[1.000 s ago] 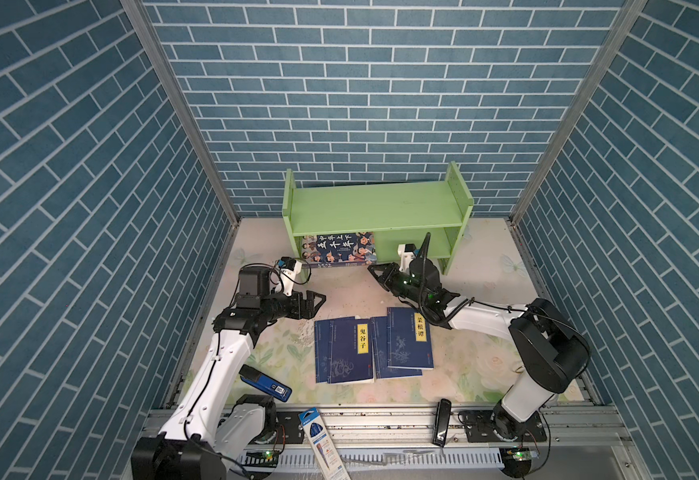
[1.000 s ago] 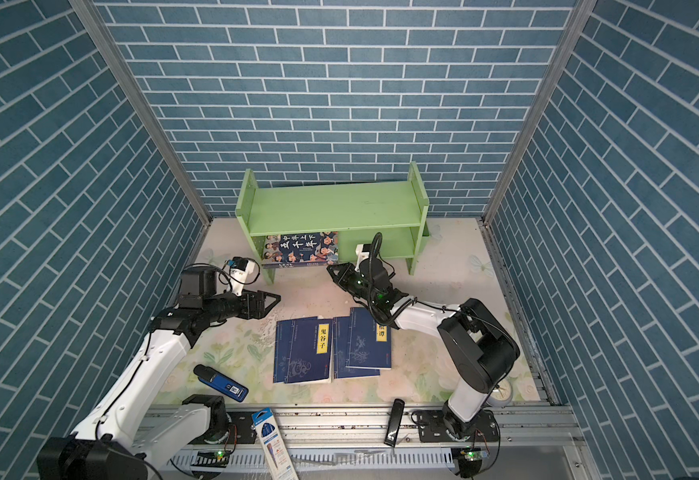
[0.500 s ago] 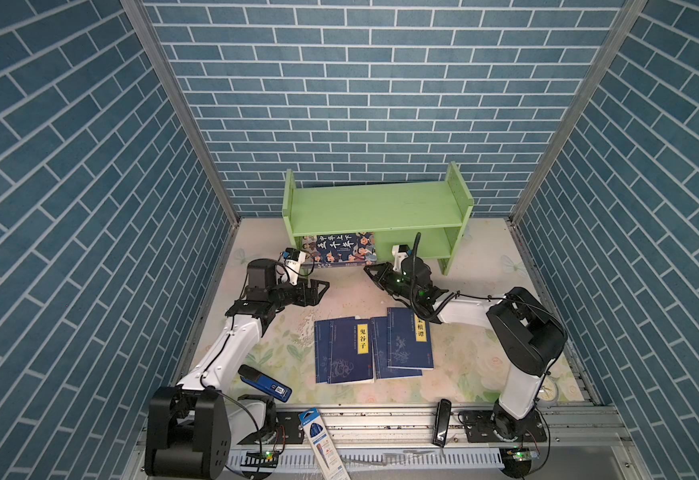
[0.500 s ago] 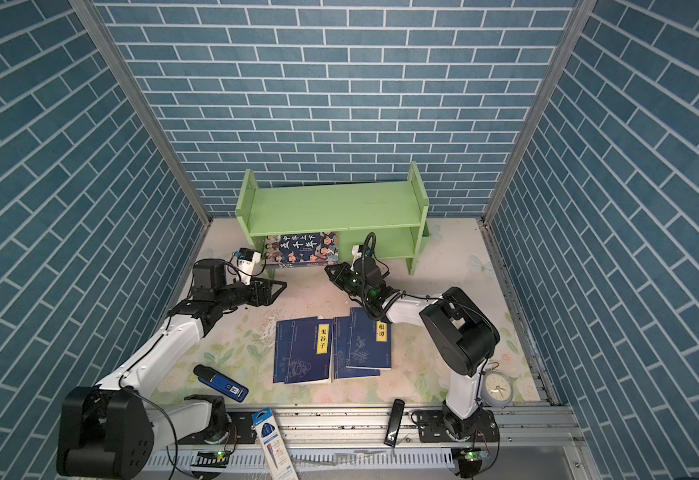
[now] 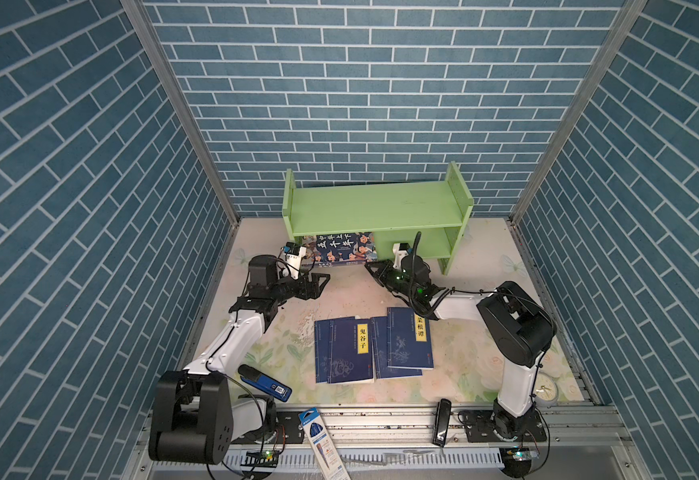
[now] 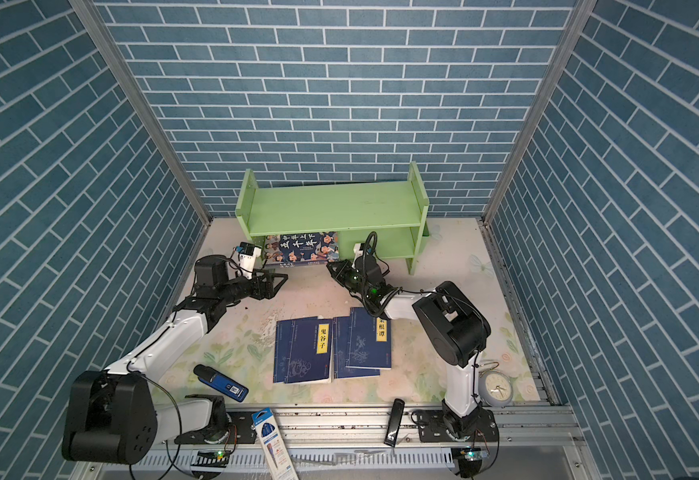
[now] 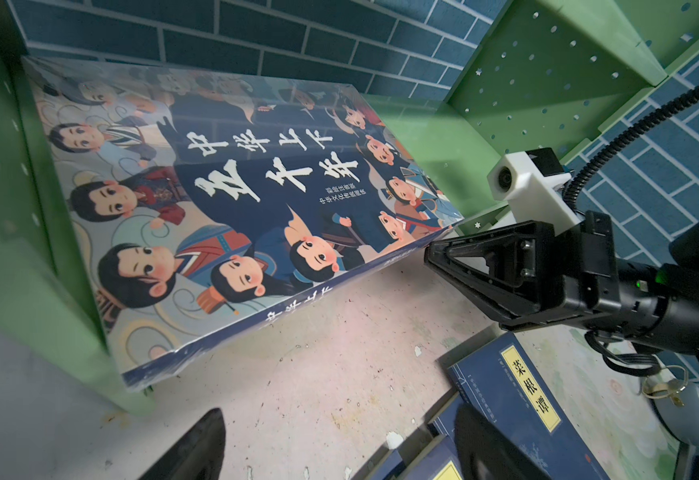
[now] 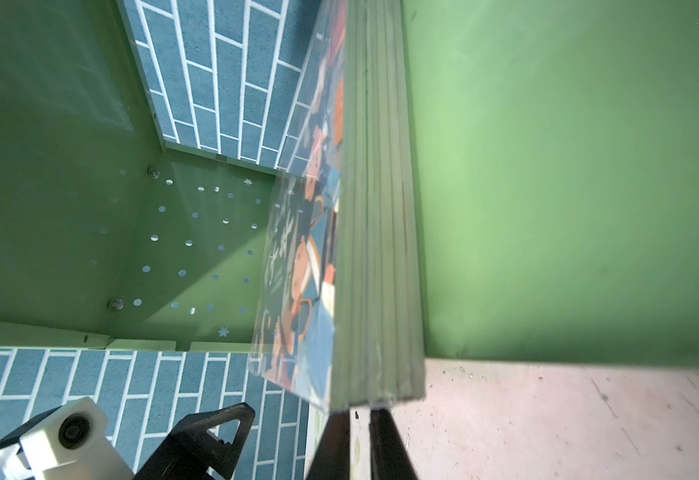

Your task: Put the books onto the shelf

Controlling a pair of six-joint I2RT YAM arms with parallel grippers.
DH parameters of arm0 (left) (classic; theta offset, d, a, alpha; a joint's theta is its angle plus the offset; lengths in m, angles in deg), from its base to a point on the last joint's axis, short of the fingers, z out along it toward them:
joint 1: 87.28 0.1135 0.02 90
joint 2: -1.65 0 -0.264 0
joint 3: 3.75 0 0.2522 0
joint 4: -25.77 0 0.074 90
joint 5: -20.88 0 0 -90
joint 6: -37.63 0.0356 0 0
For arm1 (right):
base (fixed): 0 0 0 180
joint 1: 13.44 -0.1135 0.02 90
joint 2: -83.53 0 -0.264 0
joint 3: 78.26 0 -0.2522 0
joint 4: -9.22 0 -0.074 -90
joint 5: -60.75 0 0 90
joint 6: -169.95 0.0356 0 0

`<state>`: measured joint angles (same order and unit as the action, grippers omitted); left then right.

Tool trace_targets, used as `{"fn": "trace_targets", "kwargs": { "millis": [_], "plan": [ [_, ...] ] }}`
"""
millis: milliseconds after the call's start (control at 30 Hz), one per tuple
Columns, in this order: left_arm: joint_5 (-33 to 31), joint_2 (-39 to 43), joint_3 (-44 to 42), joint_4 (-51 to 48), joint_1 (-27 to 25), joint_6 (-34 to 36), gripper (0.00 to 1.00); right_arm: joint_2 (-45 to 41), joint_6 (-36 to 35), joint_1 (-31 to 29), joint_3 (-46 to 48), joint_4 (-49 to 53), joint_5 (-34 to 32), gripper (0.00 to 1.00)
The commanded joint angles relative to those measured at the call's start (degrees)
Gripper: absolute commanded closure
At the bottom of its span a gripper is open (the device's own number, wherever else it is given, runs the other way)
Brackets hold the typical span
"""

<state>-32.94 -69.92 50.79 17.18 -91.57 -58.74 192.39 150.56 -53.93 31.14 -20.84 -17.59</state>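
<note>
4 navy books (image 5: 372, 349) lie flat in 2 overlapping pairs on the floral table (image 5: 464, 365). Beyond them, the left gripper (image 5: 323, 283) hangs with jaws spread, empty. The right gripper (image 5: 368, 268), jaws clenched on nothing, points its tips at a near corner of the cartoon book (image 5: 341, 249). That book lies cover-up in the lower tier of the green shelf (image 5: 376, 208), jutting forward.

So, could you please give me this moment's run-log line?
cartoon book: overhanging shelf lower tier; right hand: shut, at book corner; left hand: open
</note>
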Motion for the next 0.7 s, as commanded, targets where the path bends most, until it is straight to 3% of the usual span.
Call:
{"fn": "trace_targets", "kwargs": {
  "millis": [0,267,667],
  "plan": [
    [-1.21,-0.50,-0.61,2.62,0.25,0.92,0.12,0.41,0.93,0.43,-1.83,-2.30,-0.06,0.88],
    [-3.25,-0.62,-0.59,4.78,0.16,1.77,0.12,0.13,0.90,0.44,-1.82,-2.45,0.07,0.88],
    [-2.82,-3.69,1.36,-1.54,0.16,2.59,0.13,-0.31,1.20,0.41,-2.00,-3.02,0.05,0.88]
  ]
}}
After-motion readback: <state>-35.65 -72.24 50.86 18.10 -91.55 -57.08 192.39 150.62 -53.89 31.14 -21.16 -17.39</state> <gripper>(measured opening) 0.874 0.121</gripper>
